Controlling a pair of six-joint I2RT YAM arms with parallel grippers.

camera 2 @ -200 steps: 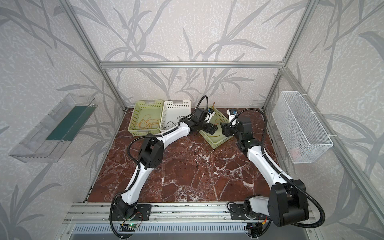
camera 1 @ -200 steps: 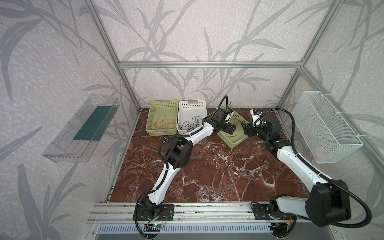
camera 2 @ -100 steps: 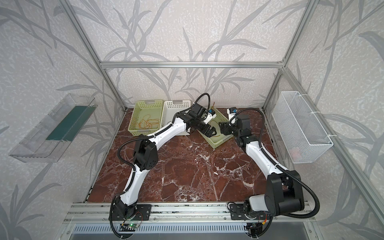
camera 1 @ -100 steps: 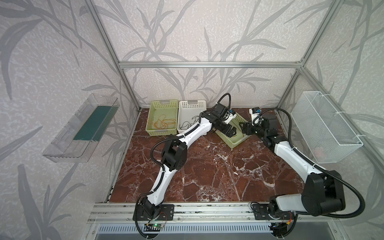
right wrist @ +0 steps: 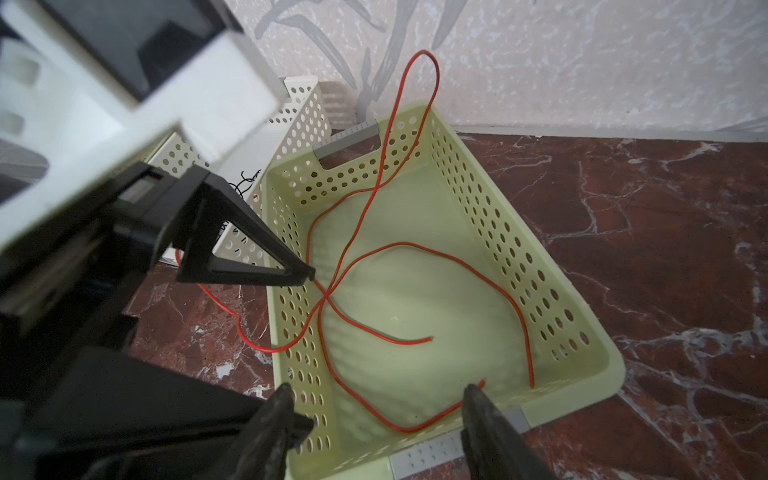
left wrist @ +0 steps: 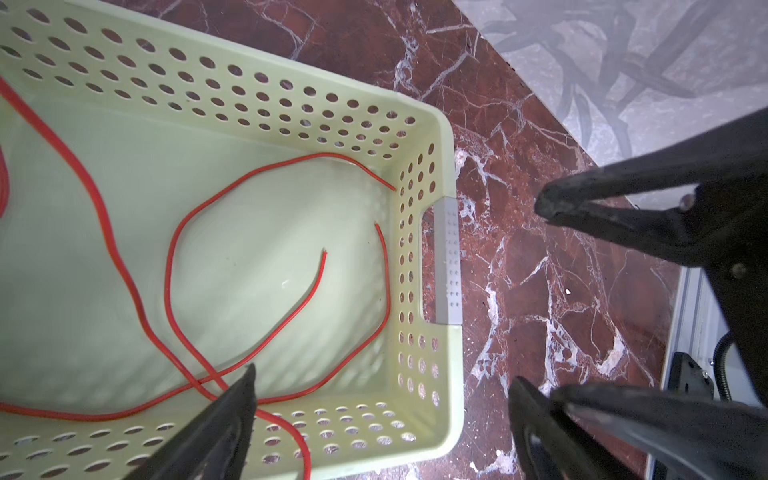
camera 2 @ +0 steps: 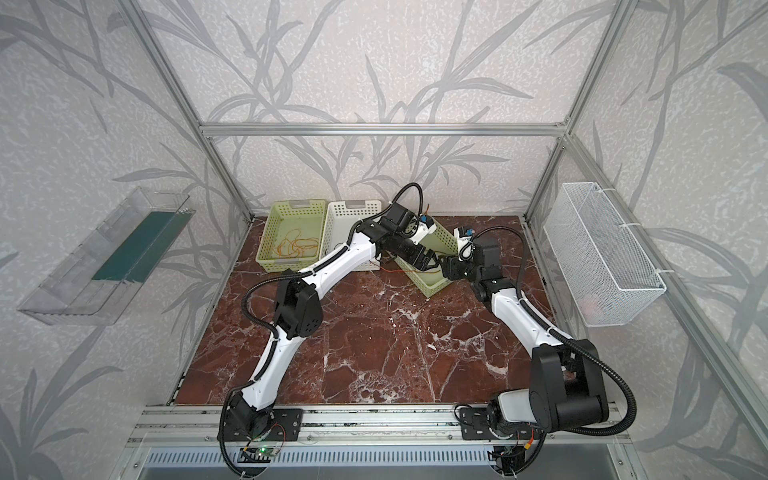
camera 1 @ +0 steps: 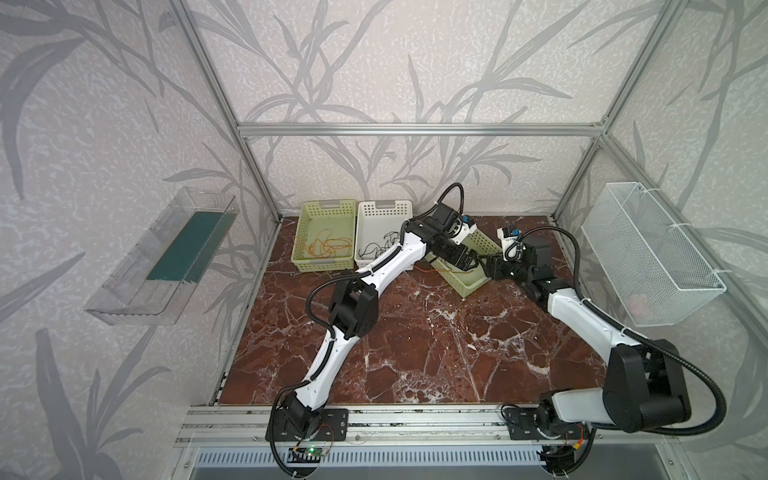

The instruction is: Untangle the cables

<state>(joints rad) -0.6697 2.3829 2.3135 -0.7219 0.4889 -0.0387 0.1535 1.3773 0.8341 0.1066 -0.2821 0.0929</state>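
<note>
Three perforated baskets sort the cables by colour: orange cables (camera 1: 328, 247) in a green basket (camera 1: 328, 203), black cables (camera 1: 376, 249) in the white basket (camera 1: 384, 204) beside it, and red cables (left wrist: 167, 270) in the angled green basket (right wrist: 598, 332). Both end effectors hover over that last basket, jaws spread and empty. The left end effector (left wrist: 380, 378) is at the side wall, where one red strand spills onto the desk (camera 1: 415, 332). The right end effector (right wrist: 378, 390) is at the handle end. They are probably placed to tuck that strand in.
</note>
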